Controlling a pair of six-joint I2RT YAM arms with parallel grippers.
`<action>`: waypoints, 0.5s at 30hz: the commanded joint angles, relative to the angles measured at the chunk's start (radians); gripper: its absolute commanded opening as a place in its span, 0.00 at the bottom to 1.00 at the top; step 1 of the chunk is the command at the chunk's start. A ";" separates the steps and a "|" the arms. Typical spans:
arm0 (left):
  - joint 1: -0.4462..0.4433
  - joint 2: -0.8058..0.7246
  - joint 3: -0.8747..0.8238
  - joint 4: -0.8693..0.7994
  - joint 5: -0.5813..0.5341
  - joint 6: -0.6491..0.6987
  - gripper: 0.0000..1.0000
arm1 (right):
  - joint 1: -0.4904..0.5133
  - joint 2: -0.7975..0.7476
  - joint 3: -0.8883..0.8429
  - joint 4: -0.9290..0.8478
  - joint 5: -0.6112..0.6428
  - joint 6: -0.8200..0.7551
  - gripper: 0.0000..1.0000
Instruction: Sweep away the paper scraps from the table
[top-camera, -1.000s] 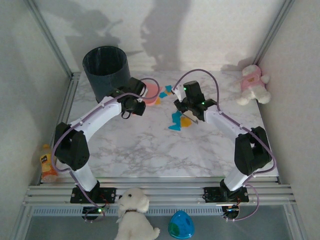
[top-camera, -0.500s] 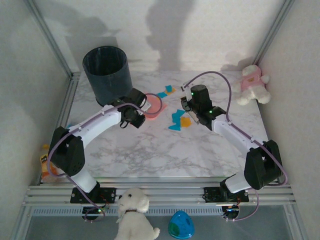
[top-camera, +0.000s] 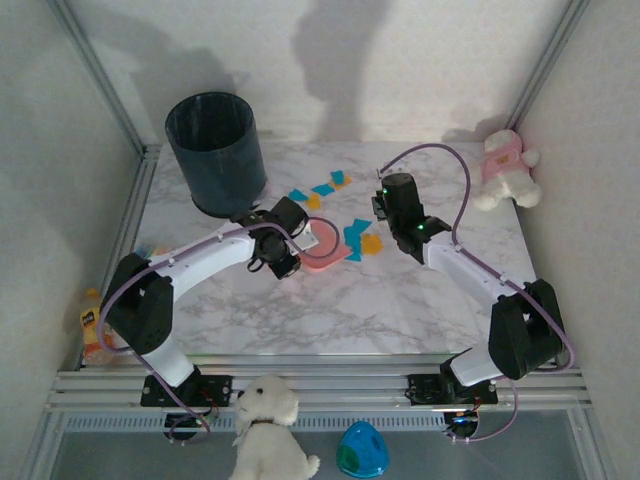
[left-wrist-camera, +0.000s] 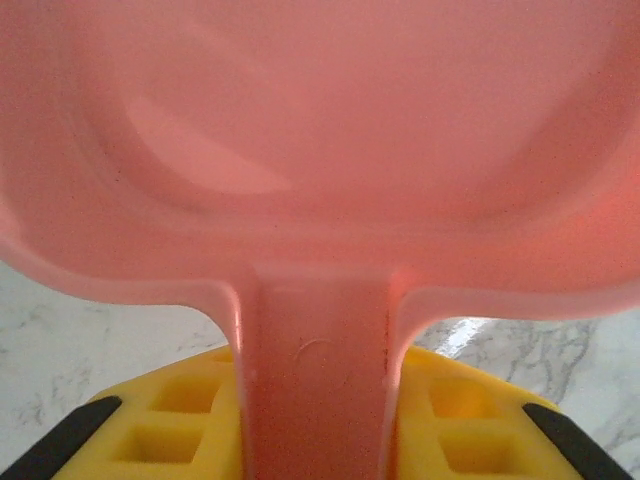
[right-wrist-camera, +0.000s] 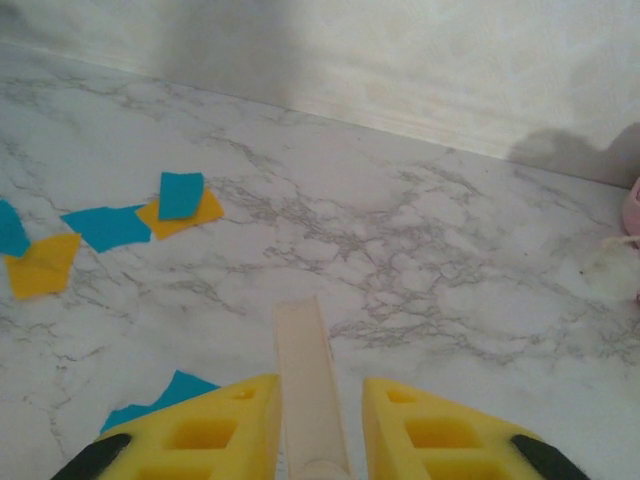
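On the tabletop (top-camera: 300, 310), your left fingers (left-wrist-camera: 180, 420), clamped on the pink dustpan (top-camera: 322, 250), have brought it beside the paper scraps (top-camera: 355, 236). The right fingers (right-wrist-camera: 200, 430) clench the cream handle (right-wrist-camera: 308, 370), so sweeping can start.

The table (top-camera: 400, 300) is smooth, with a marble print and a faint sheen — its rails (top-camera: 320, 382) are ribbed, matt bare metal. The scraps (right-wrist-camera: 181, 195) are thin matt paper. The dustpan (left-wrist-camera: 340, 150) is smooth pink plastic, slightly glossy. The fingers (right-wrist-camera: 205, 435) are matt yellow plastic with moulded pockets; the handle (right-wrist-camera: 308, 380) is pale and smooth. The bin (top-camera: 215, 155) looks dark and ribbed — the toy (top-camera: 503, 165) is fluffy plush.
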 joint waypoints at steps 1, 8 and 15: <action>-0.025 0.028 -0.010 -0.047 0.044 0.038 0.00 | -0.001 0.022 -0.001 0.032 0.029 0.036 0.00; -0.064 0.121 0.016 -0.101 0.064 0.042 0.00 | 0.000 0.034 -0.007 0.031 0.019 0.034 0.00; -0.069 0.166 0.041 -0.125 0.033 0.039 0.00 | 0.000 0.045 -0.016 0.021 0.003 0.031 0.00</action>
